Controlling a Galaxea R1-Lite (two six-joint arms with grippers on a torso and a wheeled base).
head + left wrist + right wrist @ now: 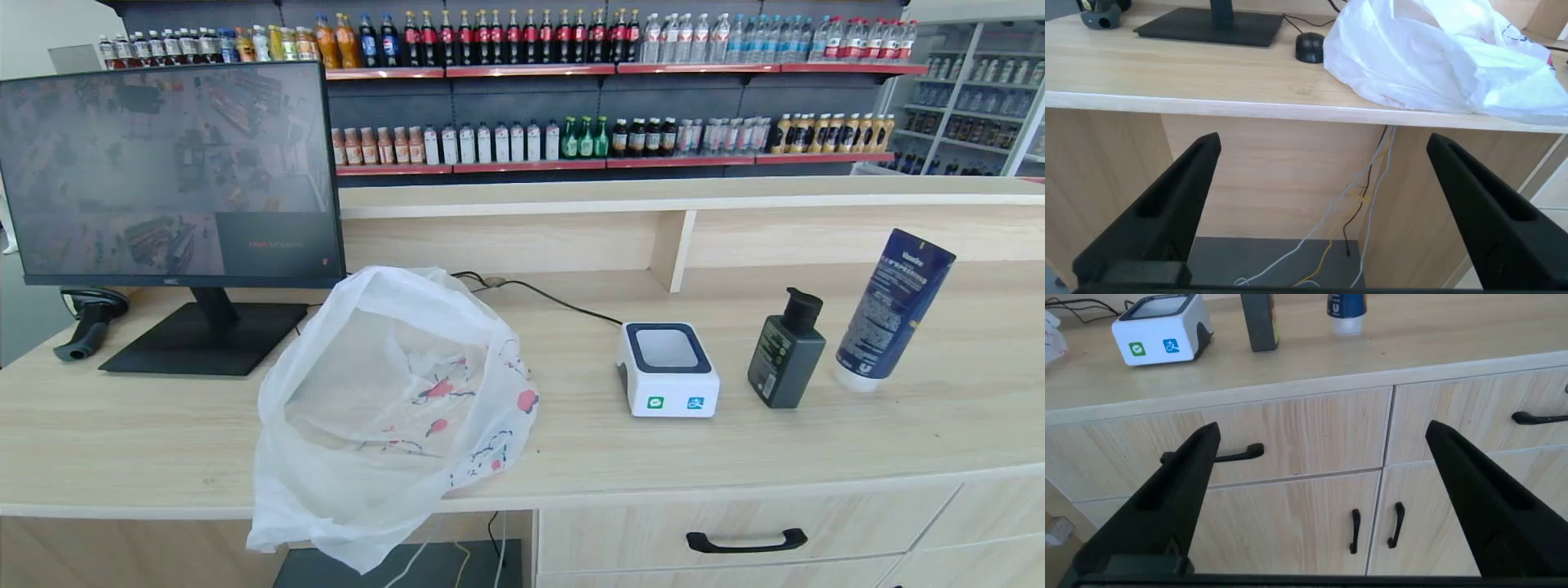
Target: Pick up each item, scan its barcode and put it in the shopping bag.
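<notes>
Nothing is bagged yet; bag (392, 392) seems empty.
Bottle (785, 353) and tube (894, 306) are left by scanner (667, 369); left fingers (1167, 204) and right fingers (1167, 498) are spread, empty.

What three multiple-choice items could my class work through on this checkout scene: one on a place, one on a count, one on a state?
1. Where is the scanner?
A. On the counter, between the shopping bag and the pump bottle.
B. Inside the shopping bag.
C. On top of the pump bottle.

2. How many items stand to the right of the scanner?
A. One.
B. Two.
C. Four.

3. How are the left gripper and the right gripper?
A. Each shut on an item.
B. One open, one shut.
C. Both open and empty.

Answers:
1 A, since the head view shows it standing between those two.
2 B, since the pump bottle and the blue tube are the two items there.
3 C, since each wrist view shows its gripper spread wide with nothing held.
</notes>
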